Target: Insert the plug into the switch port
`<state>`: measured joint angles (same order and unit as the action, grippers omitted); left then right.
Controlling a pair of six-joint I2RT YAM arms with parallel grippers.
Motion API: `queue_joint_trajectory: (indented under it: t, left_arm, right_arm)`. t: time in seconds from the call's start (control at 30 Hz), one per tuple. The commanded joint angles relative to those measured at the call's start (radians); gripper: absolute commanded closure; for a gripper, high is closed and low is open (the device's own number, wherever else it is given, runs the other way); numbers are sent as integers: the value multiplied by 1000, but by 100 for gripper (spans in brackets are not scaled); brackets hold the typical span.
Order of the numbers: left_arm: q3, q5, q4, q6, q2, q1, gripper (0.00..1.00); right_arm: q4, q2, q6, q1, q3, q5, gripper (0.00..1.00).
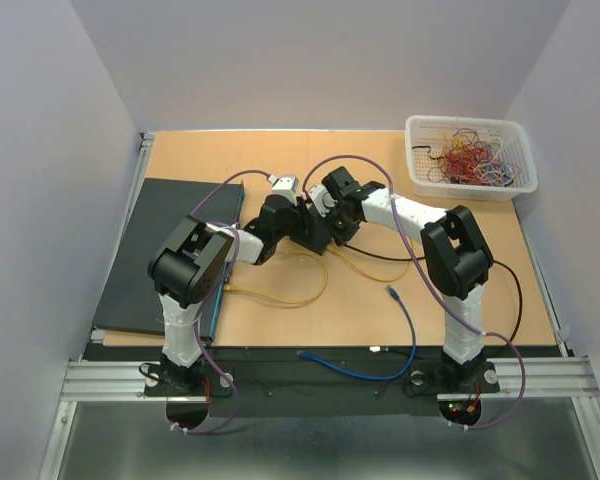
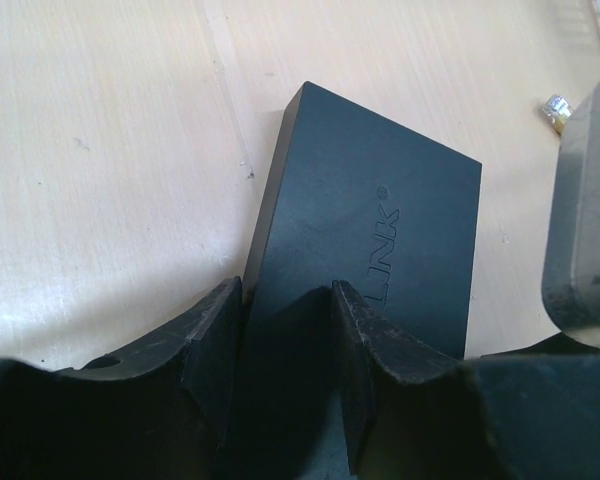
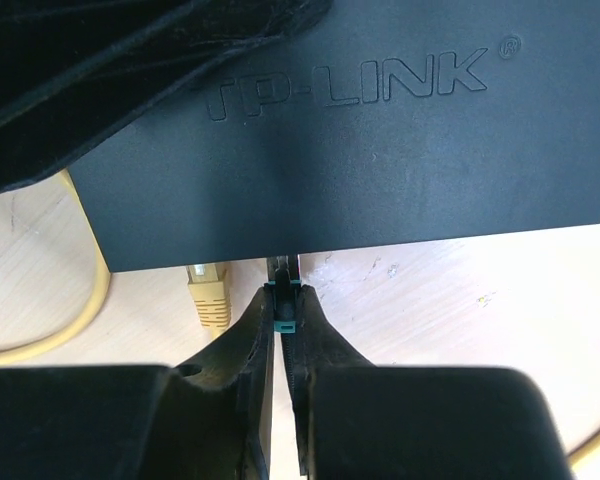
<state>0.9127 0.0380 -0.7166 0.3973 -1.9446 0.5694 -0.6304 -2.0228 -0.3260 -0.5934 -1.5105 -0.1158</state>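
Bright, even light from above fills the top view; the tan wooden tabletop (image 1: 380, 290) carries only faint, soft shadows under the arms. In the wrist views the matte black plastic switch box (image 2: 380, 210) shows a dull sheen, its embossed lettering crisp, while the nearest black gripper fingers (image 2: 212, 350) blur darkly.

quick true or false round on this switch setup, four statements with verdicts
1. The right gripper pinches a plug at the edge of the switch. True.
2. The basket stands at the near left of the table. False: it stands at the far right corner.
3. The left gripper is open, clear of the switch. False: its fingers clamp the switch.
4. A yellow plug lies beside the held plug. True.
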Motion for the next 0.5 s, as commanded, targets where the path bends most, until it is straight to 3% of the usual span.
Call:
queue_joint_trajectory:
  t: [0.0, 0.47]
  left_arm:
    - [-23, 123, 212, -23, -70, 86, 59]
    - [-20, 183, 213, -25, -65, 109, 60]
  right_arm:
    - [278, -4, 19, -43, -105, -96, 100]
    - [656, 124, 79, -66, 81, -110, 100]
